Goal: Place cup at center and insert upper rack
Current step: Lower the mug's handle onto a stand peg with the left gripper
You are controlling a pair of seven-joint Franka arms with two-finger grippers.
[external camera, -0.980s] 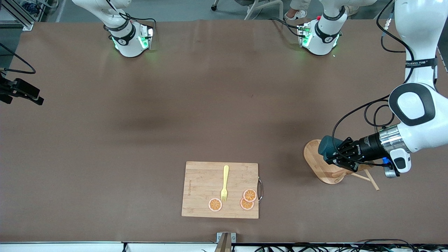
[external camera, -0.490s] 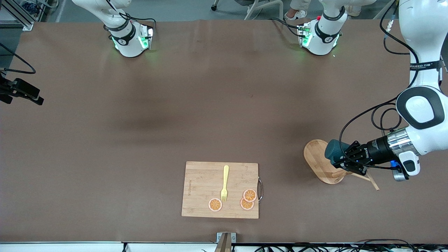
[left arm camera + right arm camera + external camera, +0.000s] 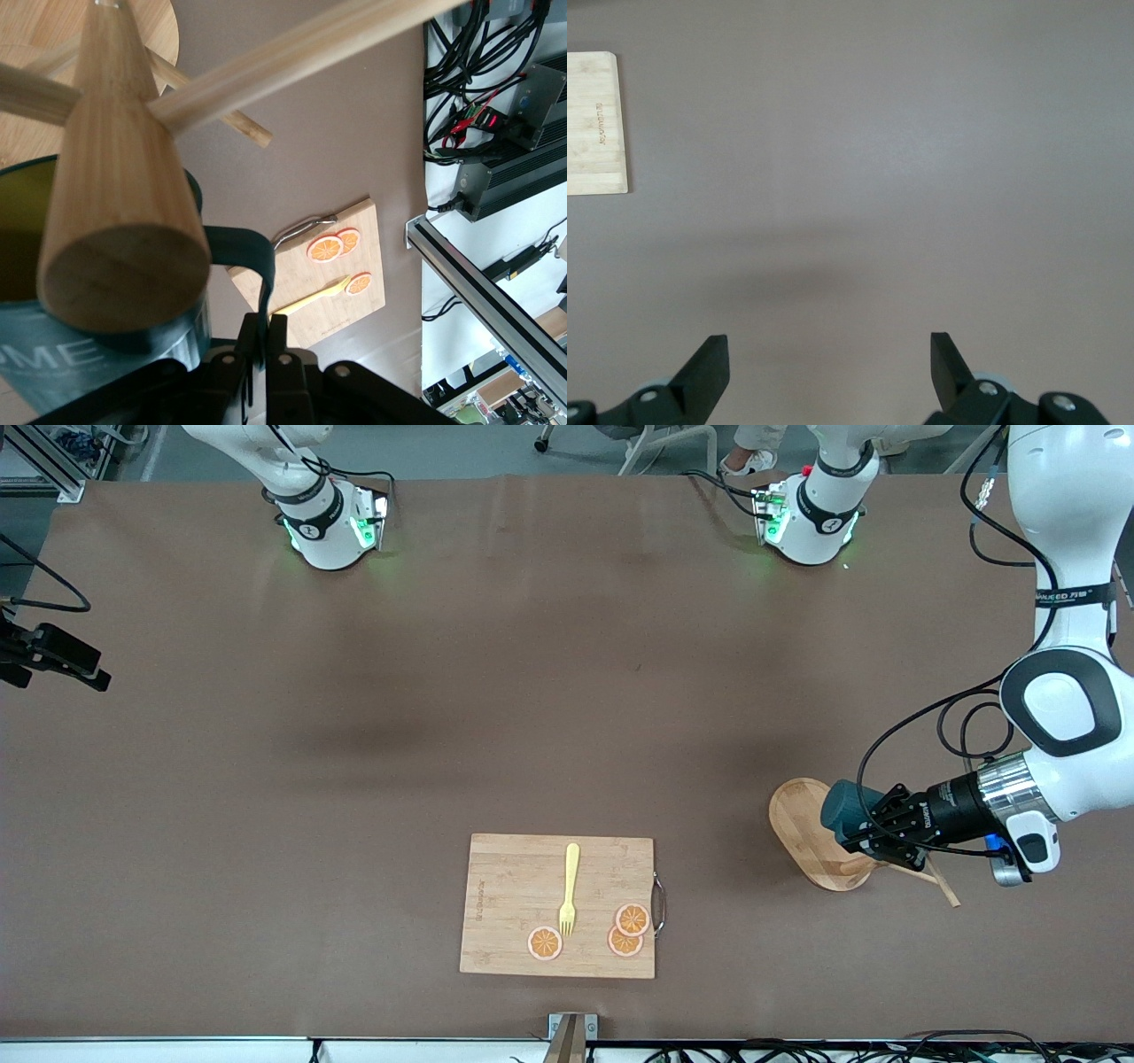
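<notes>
L gripper [image 3: 873, 825] lower right of frame, clamped on cup [image 3: 842, 808] handle, over upper rack [image 3: 819, 841] base; barely shifted vs half-sec ago. R gripper [image 3: 830, 367] fingers wide apart, waits, unchanged.

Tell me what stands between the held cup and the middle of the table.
Nothing visible on the table does. The left gripper is shut on the cup, over the upper rack, whose post sits against the cup. The cutting board lies nearer the front camera.
</notes>
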